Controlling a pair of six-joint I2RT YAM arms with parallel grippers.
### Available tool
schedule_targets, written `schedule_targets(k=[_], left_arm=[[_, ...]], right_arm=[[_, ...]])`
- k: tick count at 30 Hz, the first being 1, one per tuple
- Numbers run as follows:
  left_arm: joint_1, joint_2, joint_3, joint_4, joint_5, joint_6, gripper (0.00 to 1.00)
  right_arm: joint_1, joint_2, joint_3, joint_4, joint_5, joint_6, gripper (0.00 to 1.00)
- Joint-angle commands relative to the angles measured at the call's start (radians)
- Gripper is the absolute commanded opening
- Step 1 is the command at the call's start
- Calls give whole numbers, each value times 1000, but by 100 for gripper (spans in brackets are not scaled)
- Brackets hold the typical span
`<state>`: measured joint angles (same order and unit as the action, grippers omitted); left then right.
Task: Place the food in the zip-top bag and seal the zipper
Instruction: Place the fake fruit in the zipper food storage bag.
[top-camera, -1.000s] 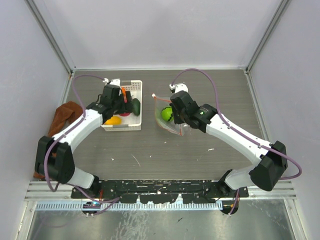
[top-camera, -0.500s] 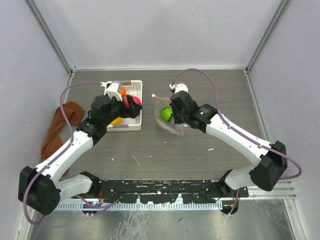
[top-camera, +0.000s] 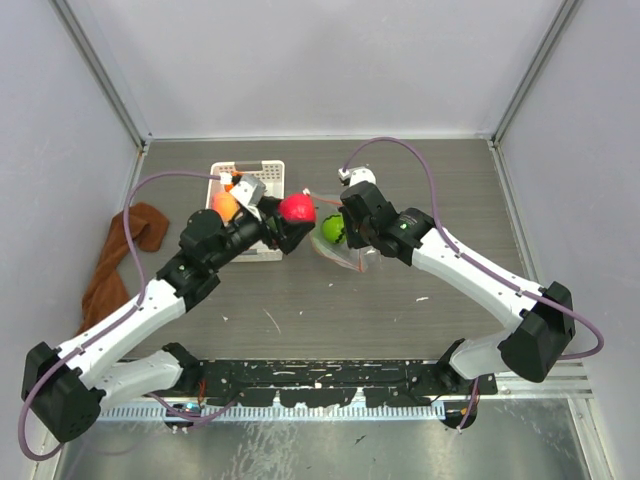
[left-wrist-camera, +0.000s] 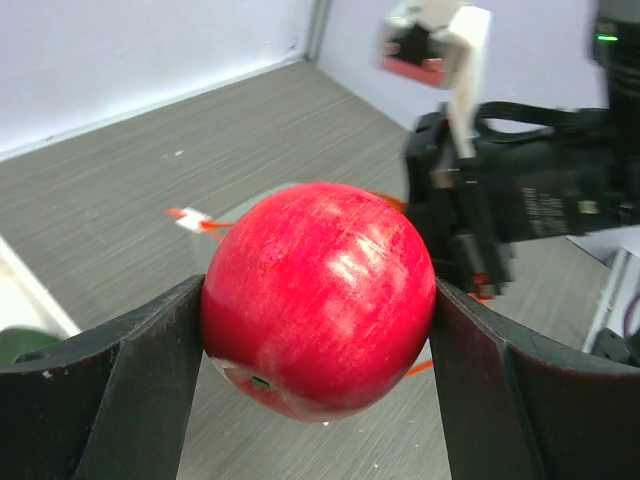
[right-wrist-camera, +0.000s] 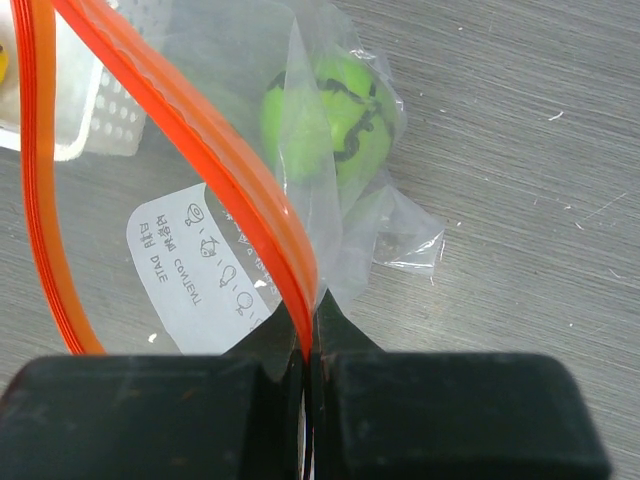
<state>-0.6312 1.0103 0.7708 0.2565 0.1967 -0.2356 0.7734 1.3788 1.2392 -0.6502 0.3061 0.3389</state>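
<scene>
My left gripper (top-camera: 290, 222) is shut on a magenta-red toy fruit (top-camera: 297, 208), which fills the left wrist view (left-wrist-camera: 318, 296), and holds it above the table just left of the zip-top bag (top-camera: 340, 245). My right gripper (top-camera: 350, 228) is shut on the bag's red-orange zipper strip (right-wrist-camera: 225, 190), holding the mouth open. A bright green toy fruit (right-wrist-camera: 335, 115) lies inside the clear bag and also shows in the top view (top-camera: 333, 229). An orange fruit (top-camera: 225, 205) sits in the white basket (top-camera: 268, 172).
A brown cloth (top-camera: 120, 255) lies at the table's left edge. The white slotted basket stands back left of the bag. A corner of it shows through the bag in the right wrist view (right-wrist-camera: 90, 110). Grey walls surround the table.
My left gripper has lifted the magenta-red fruit out of the basket and carried it right, up to the bag's mouth. My right gripper has held still on the zipper strip.
</scene>
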Motion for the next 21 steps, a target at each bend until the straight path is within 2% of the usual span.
schedule_targets(k=[1, 13, 21], left_arm=[[-58, 18, 2, 178, 59, 53, 52], [-130, 174, -10, 263, 42, 81, 51], [-146, 228, -24, 216, 26, 113, 52]], right_arm=[[6, -30, 20, 57, -20, 10, 0], [6, -42, 15, 74, -47, 18, 1], [6, -54, 7, 90, -61, 15, 0]])
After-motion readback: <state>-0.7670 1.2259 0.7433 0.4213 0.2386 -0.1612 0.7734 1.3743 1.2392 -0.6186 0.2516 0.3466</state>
